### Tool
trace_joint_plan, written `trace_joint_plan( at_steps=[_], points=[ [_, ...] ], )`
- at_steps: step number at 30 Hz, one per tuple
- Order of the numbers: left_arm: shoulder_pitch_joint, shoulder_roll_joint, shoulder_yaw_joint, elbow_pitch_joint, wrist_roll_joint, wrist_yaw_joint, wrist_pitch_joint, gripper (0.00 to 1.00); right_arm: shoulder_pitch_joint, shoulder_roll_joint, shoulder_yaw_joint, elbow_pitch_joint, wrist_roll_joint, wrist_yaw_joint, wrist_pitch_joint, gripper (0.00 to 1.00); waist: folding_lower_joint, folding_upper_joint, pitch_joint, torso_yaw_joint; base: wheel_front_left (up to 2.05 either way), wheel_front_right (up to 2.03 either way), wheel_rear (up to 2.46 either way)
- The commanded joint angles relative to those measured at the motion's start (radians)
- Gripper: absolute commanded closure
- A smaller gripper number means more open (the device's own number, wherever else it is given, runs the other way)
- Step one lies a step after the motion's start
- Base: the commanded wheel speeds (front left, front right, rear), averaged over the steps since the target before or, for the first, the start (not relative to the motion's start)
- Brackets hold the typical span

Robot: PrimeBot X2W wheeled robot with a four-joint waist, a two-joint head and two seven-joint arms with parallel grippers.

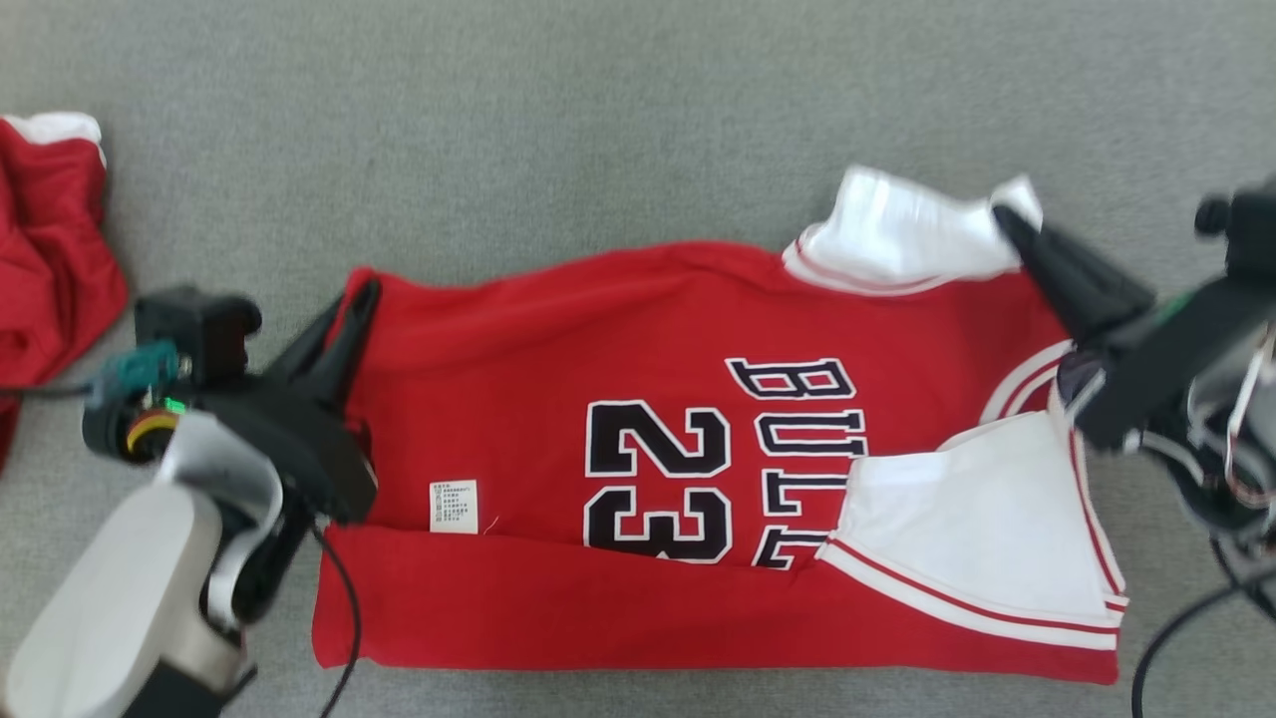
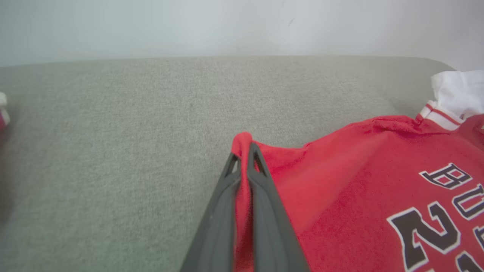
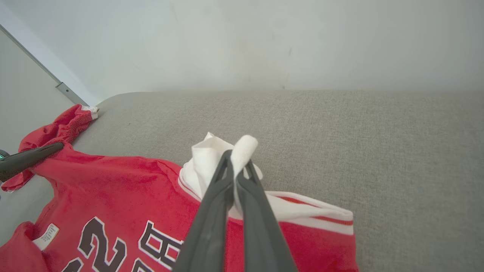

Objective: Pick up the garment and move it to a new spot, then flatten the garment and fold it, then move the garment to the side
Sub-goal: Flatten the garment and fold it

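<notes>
While I pinch two of its corners, the red shirt [image 1: 558, 329] lies spread out on the grey pad [image 1: 598, 120], front up, so I can see its big black number [image 1: 658, 479]. My left gripper [image 1: 361, 294] is squeezed shut on the red bottom corner, well away from the number, on the side with no letters. My right gripper [image 1: 1009, 221] is squeezed shut on the white sleeve [image 1: 897, 234], past the letters from the number. I think I hold these two ends because they are the far edge, and lifting both at once would keep that edge straight for a fold. The near edge below the number looks folded up, hiding part of it. Some other red cloth [image 1: 50, 249] sits well away from the number, past my left gripper, so it is out of the way.
</notes>
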Motion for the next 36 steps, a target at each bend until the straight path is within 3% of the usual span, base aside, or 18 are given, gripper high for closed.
trace_joint_plan(
  at_steps=[1,6,11,24,25,26,27,28,36],
  points=[
    [0.052,0.02,0.012,-0.054,-0.017,0.013,0.007,1.0,0.052,-0.017,-0.009,-0.032,0.018,0.0,-0.01,1.0,0.0001,0.0,-0.031,-0.016,0.0,0.0,0.0],
    [0.184,0.05,0.062,-0.196,-0.081,0.058,0.016,1.0,0.185,-0.032,-0.043,-0.108,0.056,0.0,-0.031,1.0,0.0001,0.0,-0.052,-0.028,0.0,0.0,0.0],
    [0.332,0.07,0.112,-0.304,-0.172,0.071,0.022,1.0,0.345,-0.034,-0.094,-0.173,0.067,0.0,-0.036,1.0,0.0001,0.0,-0.068,-0.041,0.0,0.0,0.0],
    [0.491,0.043,0.17,-0.291,-0.266,0.092,-0.036,1.0,0.63,0.079,-0.221,-0.216,0.007,0.0,-0.007,1.0,0.0001,0.0,-0.086,-0.063,0.0,0.0,0.0],
    [0.491,0.035,0.175,-0.283,-0.269,0.096,-0.044,0.83,0.642,0.089,-0.232,-0.215,-0.004,0.0,-0.002,0.73,0.0001,0.0,-0.087,-0.064,0.0,0.0,0.0],
    [0.491,0.032,0.178,-0.273,-0.264,0.098,-0.051,0.52,0.657,0.104,-0.241,-0.21,-0.007,0.0,0.006,0.48,0.0001,0.0,-0.088,-0.064,0.0,0.0,0.0],
    [0.493,0.026,0.181,-0.26,-0.262,0.103,-0.063,0.06,0.67,0.117,-0.252,-0.211,-0.021,0.0,0.009,0.0,0.0001,0.0,-0.089,-0.064,0.0,0.0,0.0],
    [0.494,0.019,0.185,-0.249,-0.256,0.105,-0.076,0.0,0.682,0.129,-0.266,-0.214,-0.033,0.0,0.008,0.0,0.0001,0.0,-0.09,-0.063,0.0,0.0,0.0],
    [0.519,-0.003,0.204,-0.214,-0.17,0.162,-0.211,0.0,0.794,0.237,-0.446,-0.261,-0.165,0.0,-0.048,0.0,0.0001,0.0,-0.107,-0.07,0.0,0.0,0.0]
  ],
)
